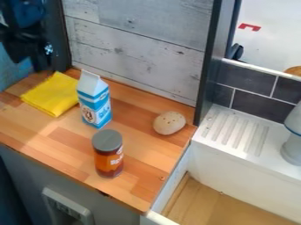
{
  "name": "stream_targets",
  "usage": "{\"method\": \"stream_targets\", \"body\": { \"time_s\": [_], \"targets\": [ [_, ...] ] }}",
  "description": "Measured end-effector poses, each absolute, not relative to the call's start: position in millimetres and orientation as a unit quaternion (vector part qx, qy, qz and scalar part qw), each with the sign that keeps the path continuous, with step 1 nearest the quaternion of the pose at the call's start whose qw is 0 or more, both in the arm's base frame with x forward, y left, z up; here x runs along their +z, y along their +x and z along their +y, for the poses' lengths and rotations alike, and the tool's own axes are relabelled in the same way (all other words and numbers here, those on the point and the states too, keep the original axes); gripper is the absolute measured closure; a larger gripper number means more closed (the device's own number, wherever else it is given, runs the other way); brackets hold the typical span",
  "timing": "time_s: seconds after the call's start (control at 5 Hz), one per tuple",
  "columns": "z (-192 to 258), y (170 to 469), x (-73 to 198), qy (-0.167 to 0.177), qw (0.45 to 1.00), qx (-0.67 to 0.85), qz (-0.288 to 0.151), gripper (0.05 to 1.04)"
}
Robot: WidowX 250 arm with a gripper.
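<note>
The black gripper (31, 49) hangs at the upper left, beside the counter's back left corner, apart from the objects. Nearest to it lies a folded yellow cloth (52, 94). A blue and white carton (94, 100) stands upright just right of the cloth. In front of the carton, an upright jar (108, 154) has a grey lid and orange-brown body. A pale, speckled, potato-like object (169, 123) lies near the counter's right edge.
The wooden counter (64, 136) has a grey plank wall (138, 48) behind it and a dark upright post at its back right. Right of it are a white sink with a ridged drainboard (238, 132), a wooden-bottomed basin and a pale grey tap-like fixture (292, 147).
</note>
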State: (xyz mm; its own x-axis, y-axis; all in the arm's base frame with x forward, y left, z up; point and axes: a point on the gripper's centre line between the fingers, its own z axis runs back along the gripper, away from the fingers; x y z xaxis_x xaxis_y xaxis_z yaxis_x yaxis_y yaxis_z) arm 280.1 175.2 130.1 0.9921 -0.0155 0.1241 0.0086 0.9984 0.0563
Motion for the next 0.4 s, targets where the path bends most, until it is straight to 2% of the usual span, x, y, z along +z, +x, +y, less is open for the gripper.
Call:
{"method": "stream_targets", "body": {
  "time_s": [0.2, 0.4],
  "targets": [
    [192, 300, 115, 0.040, 0.997, -0.015, -0.057, 0.083],
    [199, 315, 106, 0.034, 0.998, -0.013, -0.057, 0.083]
  ]
}}
